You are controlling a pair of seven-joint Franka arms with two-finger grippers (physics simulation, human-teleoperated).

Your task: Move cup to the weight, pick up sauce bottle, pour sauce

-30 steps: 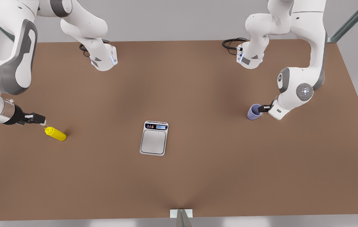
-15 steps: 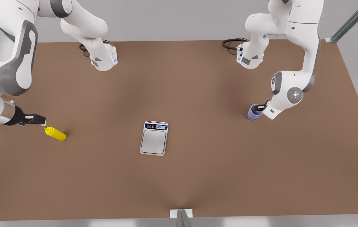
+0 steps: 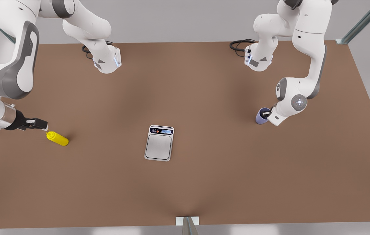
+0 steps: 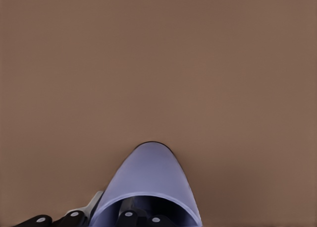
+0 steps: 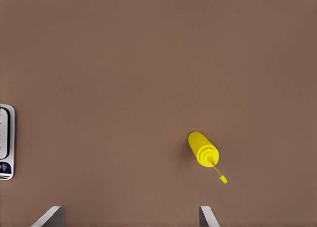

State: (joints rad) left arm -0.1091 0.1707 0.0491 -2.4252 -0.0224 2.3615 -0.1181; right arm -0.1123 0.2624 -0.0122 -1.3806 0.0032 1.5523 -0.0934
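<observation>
The left hand (image 3: 267, 114) sits at the rim of the cup (image 3: 261, 118), 1 finger inside, whether gripped I cannot tell. The weight (image 3: 159, 143) lies well off toward the front view's left across the tabletop (image 3: 204, 182). The right hand (image 3: 43, 125) waits spread wide just beside the nozzle of the sauce bottle (image 3: 58, 138).
</observation>
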